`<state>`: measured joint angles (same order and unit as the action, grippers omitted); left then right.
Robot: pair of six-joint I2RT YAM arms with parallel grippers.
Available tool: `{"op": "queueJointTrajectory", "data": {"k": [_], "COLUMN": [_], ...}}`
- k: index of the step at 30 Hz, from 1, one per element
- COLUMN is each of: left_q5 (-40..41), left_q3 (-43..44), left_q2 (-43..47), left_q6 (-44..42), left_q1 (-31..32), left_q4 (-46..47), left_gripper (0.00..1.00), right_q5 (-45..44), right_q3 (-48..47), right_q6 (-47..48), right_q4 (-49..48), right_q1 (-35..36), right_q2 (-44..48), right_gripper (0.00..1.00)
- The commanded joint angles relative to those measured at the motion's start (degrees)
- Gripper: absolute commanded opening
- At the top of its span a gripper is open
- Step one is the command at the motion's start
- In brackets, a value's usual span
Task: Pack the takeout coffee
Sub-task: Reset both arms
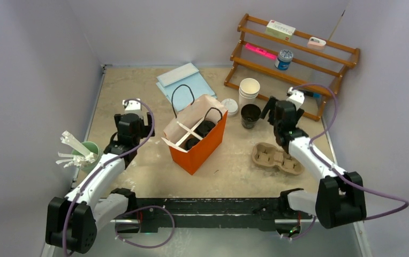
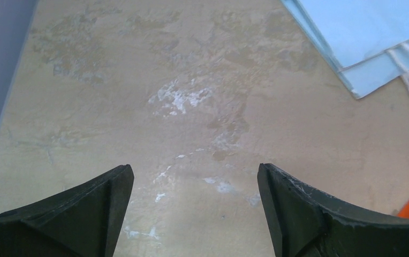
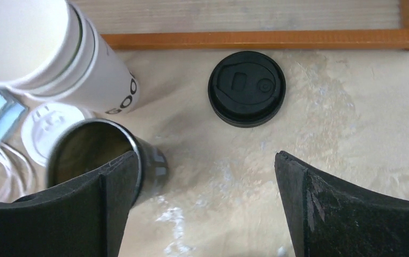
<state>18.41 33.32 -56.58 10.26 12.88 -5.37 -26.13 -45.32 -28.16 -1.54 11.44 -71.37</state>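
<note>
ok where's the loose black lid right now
In the right wrist view the black lid lies flat on the table close beside the wooden rack, right of the stacked white cups and the open black cup.

**Robot lab bench, dressed as a coffee counter**

Boxed in by plain grey-lilac walls (image 1: 25,64) around a scuffed beige table (image 1: 138,176). Fitted with two white arms (image 1: 98,176) on a dark rail (image 1: 207,206), trailing purple cables (image 1: 152,120). Staged with props: a wooden rack (image 3: 245,40) just beyond the right gripper (image 3: 205,160), stacked white cups (image 3: 47,48) to its left, an orange paper bag (image 1: 205,147) right of the left gripper (image 2: 194,171).
</note>
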Motion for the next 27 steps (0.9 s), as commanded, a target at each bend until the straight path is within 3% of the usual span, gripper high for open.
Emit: {"op": "queueJointTrajectory", "data": {"k": [1,3,11,17,25,27], "left_q5": [6.17,5.53,2.87,-3.42,-14.48,-16.91], "left_q3": [-4.67,-6.35,-14.19,-19.63,-20.58,-18.36], "left_q2": [-1.62,-2.49,-8.98,-14.99,-22.68,-24.38], "left_q6": [-3.9,-3.85,-4.28,-8.41,-13.79,-13.79], "left_q1": [-0.9,-3.19,-9.48,-13.92,-14.66,-14.73], "left_q4": [11.42,14.51,32.2,50.81,67.68,65.24], "left_gripper": [0.92,0.93,0.94,0.93,0.93,0.9], "right_q5": [2.97,0.97,4.34,15.73,21.27,19.82], "right_q3": [15.4,20.68,23.76,26.55,32.23,31.66], "right_q6": [13.51,11.61,16.99,23.75,27.61,27.78], "right_q4": [-29.72,-38.0,-47.97,-61.64,-79.34,-77.92], "right_q1": [-0.88,-2.63,-6.1,-6.87,-6.87,-6.87], "right_q2": [5.49,5.45,-3.12,-11.05,-18.21,-17.71], "right_gripper": [0.98,0.98,0.97,0.93,0.99,0.99]}}
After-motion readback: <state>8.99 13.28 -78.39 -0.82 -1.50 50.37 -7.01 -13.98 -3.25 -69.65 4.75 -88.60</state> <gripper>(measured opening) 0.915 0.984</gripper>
